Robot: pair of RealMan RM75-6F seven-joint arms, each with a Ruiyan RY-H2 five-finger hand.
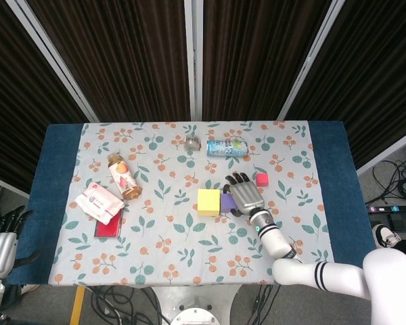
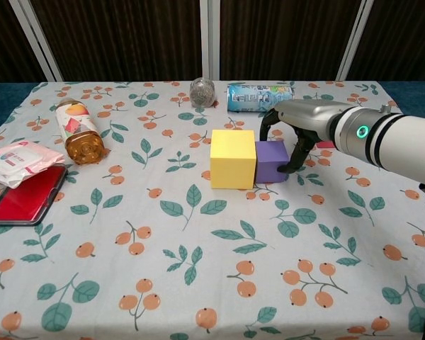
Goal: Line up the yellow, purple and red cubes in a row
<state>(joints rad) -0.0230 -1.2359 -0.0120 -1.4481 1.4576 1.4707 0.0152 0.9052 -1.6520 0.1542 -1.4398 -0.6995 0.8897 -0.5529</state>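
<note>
The yellow cube (image 1: 208, 202) (image 2: 232, 159) stands mid-table. The smaller purple cube (image 1: 227, 204) (image 2: 271, 160) sits against its right face. My right hand (image 1: 247, 195) (image 2: 297, 124) arches over the purple cube and presses against it, with fingers on its far side and its right side. The small red cube (image 1: 262, 179) (image 2: 324, 144) lies behind and right of that hand, mostly hidden by it in the chest view. My left hand (image 1: 0, 247) hangs off the table's left edge, fingers apart and empty.
An orange bottle (image 1: 122, 176) (image 2: 76, 129) lies at the left, with a tissue packet (image 1: 99, 203) (image 2: 18, 159) and a red case (image 1: 109, 223) (image 2: 25, 195) beside it. A drink can (image 1: 227, 147) (image 2: 258, 96) and a small grey ball (image 1: 192, 143) (image 2: 202, 91) lie at the back.
</note>
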